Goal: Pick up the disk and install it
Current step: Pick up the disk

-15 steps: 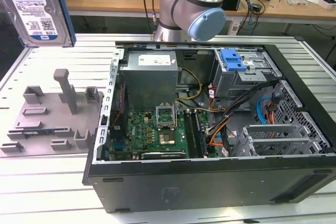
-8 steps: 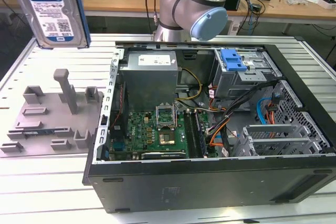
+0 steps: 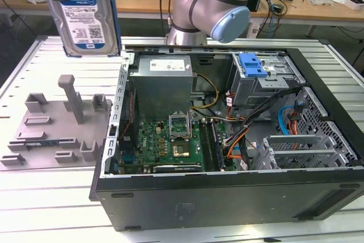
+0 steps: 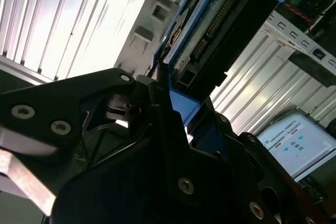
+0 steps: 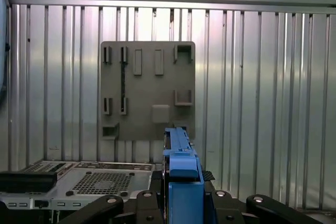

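The disk (image 3: 83, 14), a silver hard drive with a white-and-blue label in a blue carrier frame, hangs upright in the air at the exterior view's upper left, above the grey fixture plate (image 3: 57, 123). Both wrist views show it edge-on: in the second wrist view the disk (image 4: 210, 30) shows its connector side. In the first wrist view the blue carrier edge (image 5: 181, 166) stands upright. My gripper (image 4: 170, 95) (image 5: 181, 195) is shut on the disk's carrier, with black fingers on both sides. The disk is clear of the open computer case (image 3: 227, 197).
The open case has a motherboard (image 3: 165, 140), a power supply (image 3: 162, 81) and a drive bay with a blue latch (image 3: 253, 64). The arm's elbow (image 3: 210, 4) stands behind the case. Grey posts rise from the fixture plate (image 5: 147, 90). Cluttered desks lie behind the ribbed metal table (image 3: 45, 209).
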Tool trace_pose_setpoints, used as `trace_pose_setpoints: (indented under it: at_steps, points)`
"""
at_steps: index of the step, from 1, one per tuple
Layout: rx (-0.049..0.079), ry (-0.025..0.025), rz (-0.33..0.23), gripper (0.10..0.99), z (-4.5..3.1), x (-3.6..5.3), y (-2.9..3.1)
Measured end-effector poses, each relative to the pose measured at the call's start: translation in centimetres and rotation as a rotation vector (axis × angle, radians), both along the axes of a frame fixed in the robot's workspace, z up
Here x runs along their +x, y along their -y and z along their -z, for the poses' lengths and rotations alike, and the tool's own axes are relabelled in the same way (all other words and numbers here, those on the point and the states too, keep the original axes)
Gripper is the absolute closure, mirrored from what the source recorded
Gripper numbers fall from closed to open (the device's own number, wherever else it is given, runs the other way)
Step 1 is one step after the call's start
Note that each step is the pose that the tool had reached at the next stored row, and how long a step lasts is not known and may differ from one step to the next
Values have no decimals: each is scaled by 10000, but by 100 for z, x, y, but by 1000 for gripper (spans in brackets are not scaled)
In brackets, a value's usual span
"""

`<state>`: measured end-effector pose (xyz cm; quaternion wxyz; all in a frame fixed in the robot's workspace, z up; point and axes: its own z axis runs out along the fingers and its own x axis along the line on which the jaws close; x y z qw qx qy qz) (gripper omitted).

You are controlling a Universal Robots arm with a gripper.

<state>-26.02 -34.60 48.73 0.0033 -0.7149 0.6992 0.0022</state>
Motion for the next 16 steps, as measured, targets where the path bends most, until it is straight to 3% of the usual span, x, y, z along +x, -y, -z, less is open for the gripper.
trace_pose_setpoints:
  at_steps: [5, 11, 16]
  points:
    - [0, 0, 1, 718, 0, 203, 82]
    - [1, 0, 3, 718, 0, 479, 233]
    - [1, -1, 0, 718, 0, 636, 324]
